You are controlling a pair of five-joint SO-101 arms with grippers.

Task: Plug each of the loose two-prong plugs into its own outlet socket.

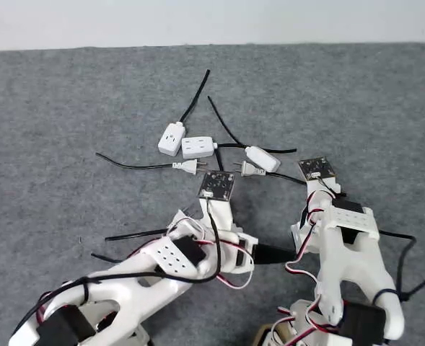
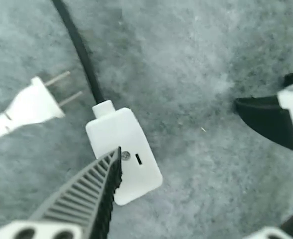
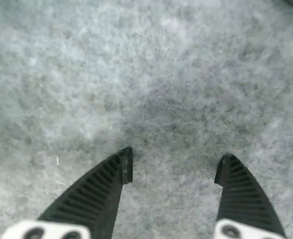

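Grey felt table (image 1: 60, 94) is running up to a white wall. We're seeing the left arm (image 1: 161, 263) stretching fwd from the lower-left corner, wrist bending down approx. mid-cluster. The right arm (image 1: 345, 241) is standing more upright beside it, wrist tipping down near the right socket (image 1: 262, 158).

Two more white sockets are lying further left, just beside each other: far-left socket (image 1: 171, 138) and middle socket (image 1: 198, 147). Left plug (image 1: 188, 166) is lying just below them, prongs pointing right. Right plug (image 1: 246, 169) is lying beside the right socket, prongs pointing left. Neither plug is sitting in a socket.

Via the left wrist cam, the left gripper (image 2: 178, 128) is spreading wide and holding nothing. One ribbed finger (image 2: 94, 194) is ending over the middle of a corded socket (image 2: 121, 134); we can't tell if it's touching. A bare-prong plug (image 2: 27, 107) is lying just beside that socket, apart from it. We can't match these two to the overhead ones.

Right gripper (image 3: 176, 154) is also gaping, empty, hanging over bare felt.
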